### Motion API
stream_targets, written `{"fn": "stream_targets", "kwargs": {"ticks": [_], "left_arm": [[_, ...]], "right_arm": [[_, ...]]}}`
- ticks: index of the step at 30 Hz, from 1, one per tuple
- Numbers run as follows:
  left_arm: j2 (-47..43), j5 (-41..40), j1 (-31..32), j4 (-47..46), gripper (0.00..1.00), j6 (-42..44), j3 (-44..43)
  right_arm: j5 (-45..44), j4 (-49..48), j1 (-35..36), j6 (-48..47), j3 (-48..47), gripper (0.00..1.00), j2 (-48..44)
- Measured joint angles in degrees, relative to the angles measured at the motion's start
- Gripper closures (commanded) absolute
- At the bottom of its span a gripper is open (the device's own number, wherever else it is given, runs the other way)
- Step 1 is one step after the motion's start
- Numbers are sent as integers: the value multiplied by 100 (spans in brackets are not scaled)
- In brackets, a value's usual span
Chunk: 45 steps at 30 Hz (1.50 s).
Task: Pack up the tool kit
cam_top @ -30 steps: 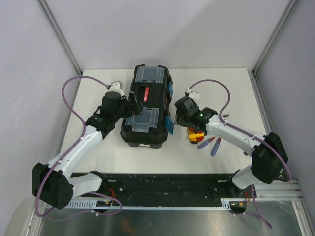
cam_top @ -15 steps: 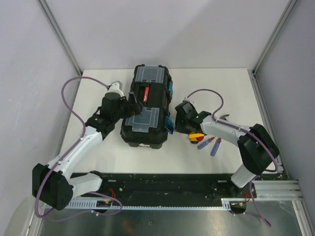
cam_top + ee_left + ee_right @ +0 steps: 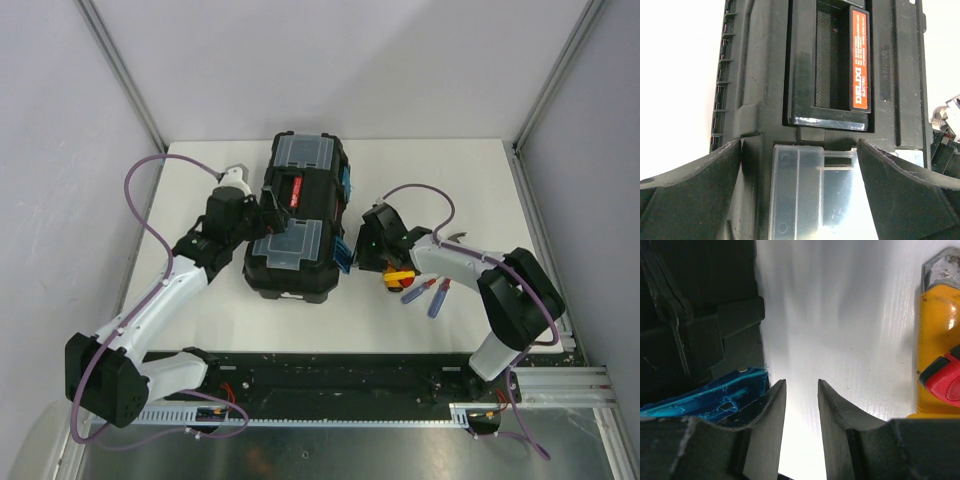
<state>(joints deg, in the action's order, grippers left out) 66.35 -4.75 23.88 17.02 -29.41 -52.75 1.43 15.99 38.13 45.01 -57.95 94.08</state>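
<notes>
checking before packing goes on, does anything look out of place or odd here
Yes: a yellow tool and small screwdrivers lie loose on the table, right of the toolbox, whose lid looks shut. Nothing seems spilled or broken.

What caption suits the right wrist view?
Right gripper, empty, over the table, between the blue latch of the toolbox and a yellow tool.
</notes>
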Motion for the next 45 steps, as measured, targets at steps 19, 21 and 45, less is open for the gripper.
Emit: {"fn": "stream_targets", "kwargs": {"ticks": [19, 21, 45], "left_arm": [[-26, 11, -9, 72, 3, 37, -20], [-26, 13, -9, 72, 3, 39, -20], [-26, 42, -17, 72, 3, 37, -20]], "right_arm": [[575, -2949, -269, 3158, 2511, 11, -1628], [629, -3359, -219, 3283, 2538, 9, -1510], [767, -5143, -66, 3001, 2708, 6, -925]]}}
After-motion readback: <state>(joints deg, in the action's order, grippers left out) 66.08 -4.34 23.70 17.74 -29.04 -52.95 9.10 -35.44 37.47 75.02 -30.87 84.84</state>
